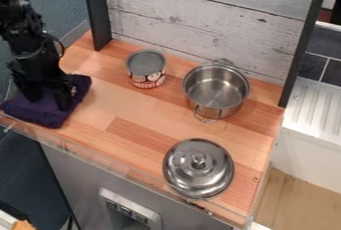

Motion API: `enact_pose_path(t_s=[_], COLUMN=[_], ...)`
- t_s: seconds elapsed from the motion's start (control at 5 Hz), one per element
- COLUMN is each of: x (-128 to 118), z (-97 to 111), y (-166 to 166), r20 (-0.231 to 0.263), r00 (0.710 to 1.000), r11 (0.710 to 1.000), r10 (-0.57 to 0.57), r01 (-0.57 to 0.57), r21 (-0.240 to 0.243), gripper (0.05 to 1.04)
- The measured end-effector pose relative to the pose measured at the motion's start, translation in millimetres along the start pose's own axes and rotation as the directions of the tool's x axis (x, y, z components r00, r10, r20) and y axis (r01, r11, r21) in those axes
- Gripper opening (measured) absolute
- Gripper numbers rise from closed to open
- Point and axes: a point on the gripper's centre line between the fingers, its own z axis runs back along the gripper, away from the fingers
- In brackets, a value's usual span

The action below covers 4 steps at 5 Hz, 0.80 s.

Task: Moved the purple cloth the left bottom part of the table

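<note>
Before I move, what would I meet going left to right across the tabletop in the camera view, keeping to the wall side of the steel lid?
Purple cloth → labelled can → steel pot.

Arm point(23, 30) cut off at upper left; purple cloth point(50, 117) partly hidden behind gripper point(49, 99); print on can point(146, 63) blurred.

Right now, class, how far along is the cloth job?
Looks done: the purple cloth lies at the table's lower left edge. In hand: apparently nothing; the pincer is down at the cloth, fingers apart. Left: probably just lifting the pincer clear.
</note>
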Motion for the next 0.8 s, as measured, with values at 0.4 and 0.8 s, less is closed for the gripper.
enact_pose_path(t_s=[0.4, 0.8], x=[2.2, 3.0], z=[34.8, 62.1], y=[-12.3, -24.0], r20=[-0.034, -0.071], r00=[0.998, 0.993], r11=[0.995, 0.995], r10=[-0.048, -0.091], r01=[0.045, 0.087], r21=[-0.094, -0.056], gripper=[1.001, 1.001])
